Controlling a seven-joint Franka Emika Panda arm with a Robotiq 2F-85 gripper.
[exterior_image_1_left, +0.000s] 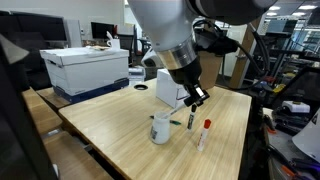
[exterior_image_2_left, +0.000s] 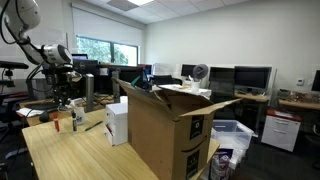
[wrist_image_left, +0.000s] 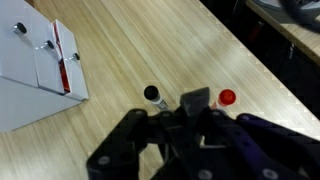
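Two things are hovered over by the clenched gripper (wrist_image_left: 196, 100) holding a thin object: a black-capped marker (wrist_image_left: 152, 94) and a red-capped marker (wrist_image_left: 227, 98); opening is judged needed before any new grasp.

White mug (exterior_image_1_left: 160, 128); red-capped white marker (exterior_image_1_left: 204, 133); black-capped marker (wrist_image_left: 152, 94); pale wood-grain table (exterior_image_1_left: 110, 120); white box (exterior_image_1_left: 168, 90).

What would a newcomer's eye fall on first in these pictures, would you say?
Most likely the large open cardboard box filling the foreground in an exterior view, and the robot's bulky gripper hanging shut above the wooden table. Just below it are a white mug and a red-capped marker, with a small white box behind them.
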